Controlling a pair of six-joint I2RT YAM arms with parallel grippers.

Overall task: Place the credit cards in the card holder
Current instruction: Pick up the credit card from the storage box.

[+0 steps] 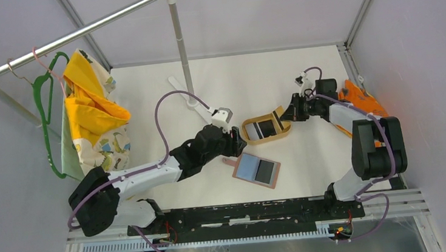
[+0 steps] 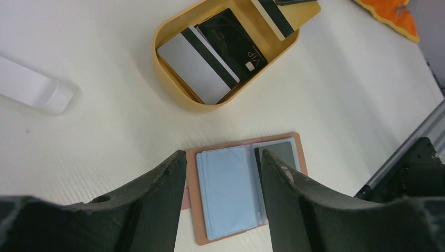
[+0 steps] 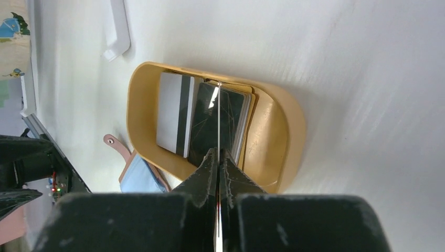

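The card holder (image 1: 257, 170) lies open on the table, blue-tinted sleeves up, with a dark card (image 2: 286, 152) in its right pocket. My left gripper (image 1: 237, 142) hovers open well above the table, behind the holder's left end (image 2: 231, 191). In the tan tray (image 1: 267, 137) lie a white striped card (image 2: 197, 65) and a black card (image 2: 231, 39). My right gripper (image 1: 286, 115) is shut on another striped credit card (image 2: 273, 18), tilted up at the tray's right end. In the right wrist view this card (image 3: 218, 121) shows edge-on between the closed fingers (image 3: 233, 176).
A clothes rack pole (image 1: 180, 44) stands behind the tray, its white foot (image 2: 31, 92) on the table. A green hanger (image 1: 46, 117) and yellow cloth (image 1: 91, 107) hang at the left. An orange cloth (image 1: 361, 98) lies by the right arm.
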